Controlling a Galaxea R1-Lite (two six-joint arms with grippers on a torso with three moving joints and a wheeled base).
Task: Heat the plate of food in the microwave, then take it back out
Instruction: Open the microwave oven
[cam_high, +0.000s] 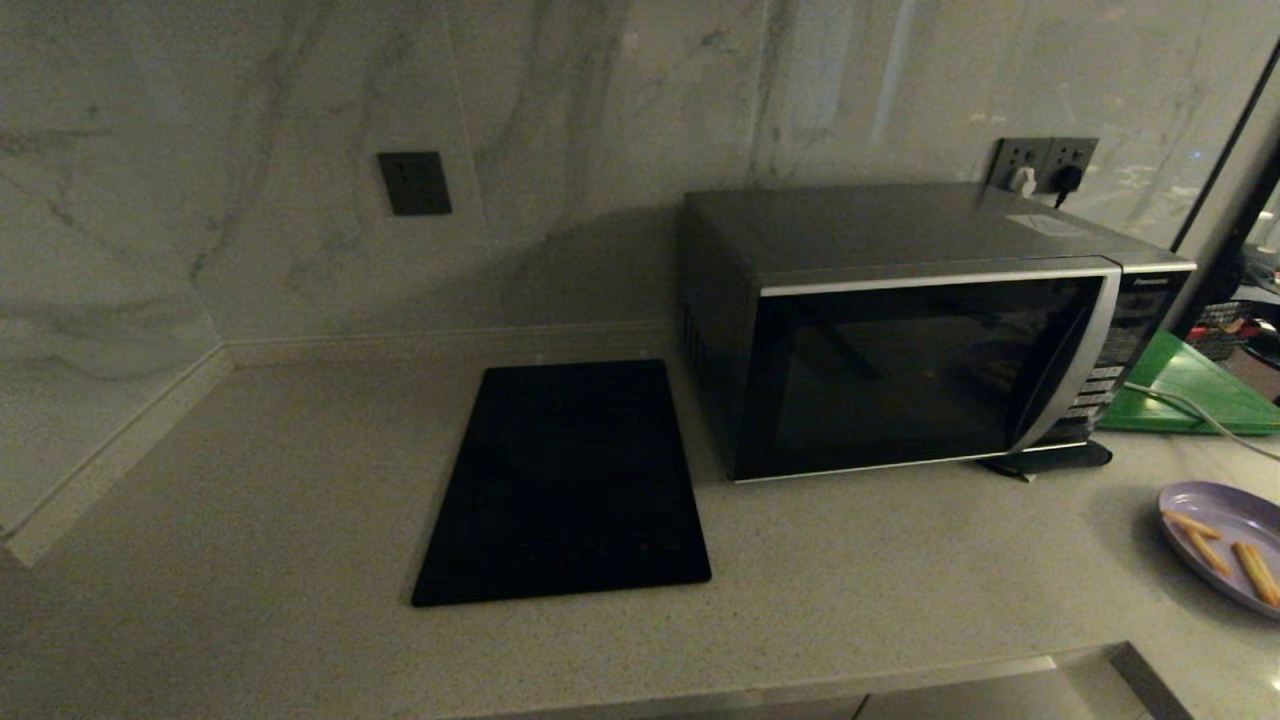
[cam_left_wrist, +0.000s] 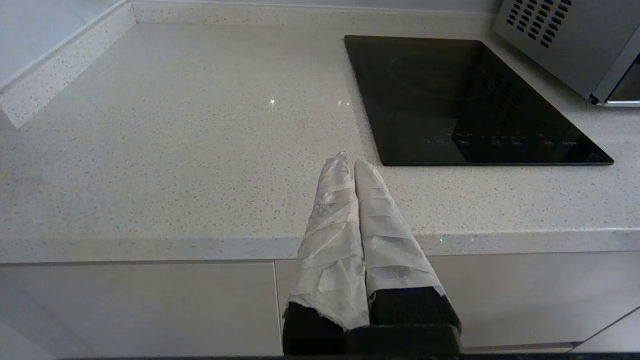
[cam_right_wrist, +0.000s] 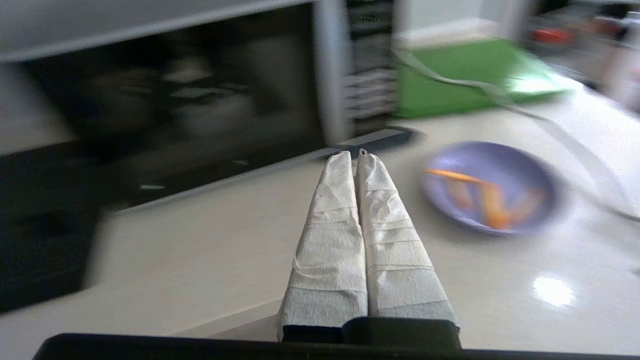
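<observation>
The black-and-silver microwave (cam_high: 920, 340) stands at the back right of the counter, its dark glass door closed and the keypad on its right. The light-purple plate of food (cam_high: 1225, 545) lies on the counter at the right edge, carrying a few orange-tan sticks. My right gripper (cam_right_wrist: 354, 155) is shut and empty, over the counter's front edge; the plate (cam_right_wrist: 490, 185) lies ahead to one side of it, with the microwave door (cam_right_wrist: 165, 95) beyond. My left gripper (cam_left_wrist: 349, 161) is shut and empty, low at the counter's front edge near the black slab. Neither arm shows in the head view.
A flat black slab (cam_high: 570, 480) lies left of the microwave. A green board (cam_high: 1190, 385) leans behind the plate, with a pale cable (cam_high: 1190, 415) across it. Wall sockets (cam_high: 1040, 165) sit above the microwave. A raised ledge (cam_high: 110, 460) borders the counter's left side.
</observation>
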